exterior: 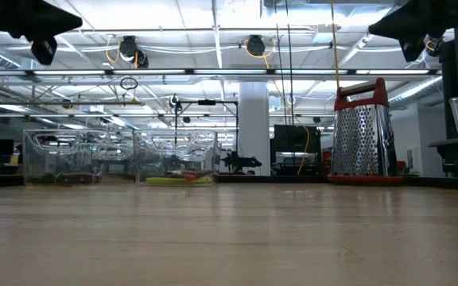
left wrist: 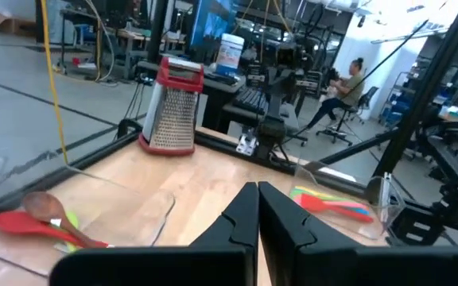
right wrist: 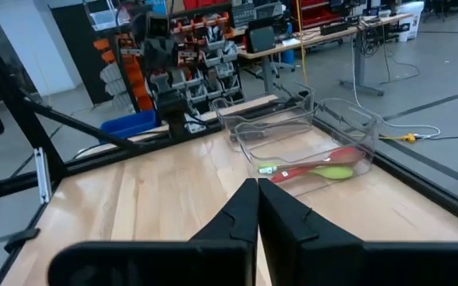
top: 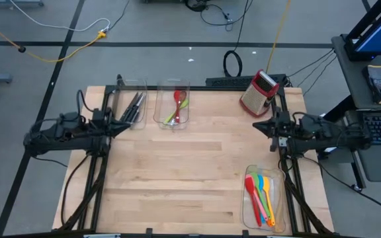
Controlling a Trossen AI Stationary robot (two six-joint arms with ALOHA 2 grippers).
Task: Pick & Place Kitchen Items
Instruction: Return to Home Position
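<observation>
Light wood surface (top: 177,172). Black-handled steel knives (top: 135,109) in clear plastic bin (top: 144,91), far-left corner. L arm (top: 65,135), R arm (top: 329,132) at side edges; jaws closed, empty. Homing: retract level, slow, clear of bin rim.

High view straight down on the whole table (top: 177,178), low view level along its surface (bins (exterior: 78,155) far off), wrist views facing inward, all sharing the spoons (top: 178,99).

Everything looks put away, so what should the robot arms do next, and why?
Probably rest both arms at the table's sides. The left gripper and right gripper are shut and empty. The black-handled steel knives, the red, green and brown spoons and the colourful spatulas all lie in clear plastic bins, and no utensil lies loose on the wooden table.
</observation>
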